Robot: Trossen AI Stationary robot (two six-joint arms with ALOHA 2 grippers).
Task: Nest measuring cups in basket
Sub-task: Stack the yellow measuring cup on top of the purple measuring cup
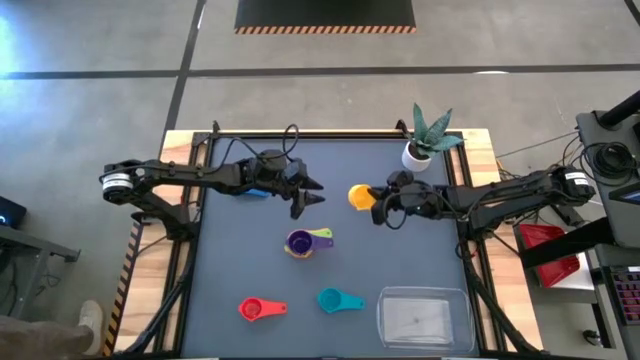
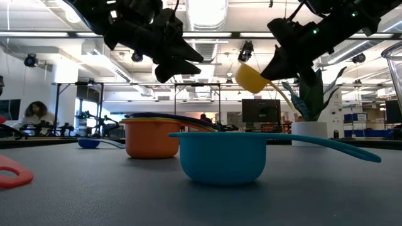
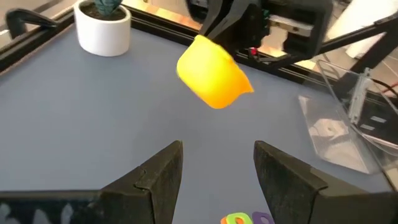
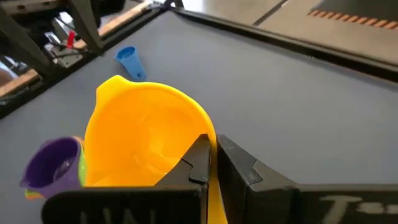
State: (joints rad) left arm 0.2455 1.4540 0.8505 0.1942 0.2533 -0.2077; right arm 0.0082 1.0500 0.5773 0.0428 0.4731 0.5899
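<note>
Teal cup (image 2: 221,156) lies nearest, at the table's 6 o'clock. Right gripper (image 1: 381,205) pinches the yellow cup (image 1: 360,196) by its handle, aloft mid-table. Left gripper (image 1: 308,195) hovers part open, empty. Risk: the tilted cup may slip from this thin hold. Open room lies toward the basket (image 1: 425,318), at 5 o'clock.

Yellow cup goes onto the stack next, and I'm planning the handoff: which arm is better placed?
Right, probably. The right gripper already clamps the yellow cup in the air, close to the nested stack. The left gripper hangs open and empty.
</note>
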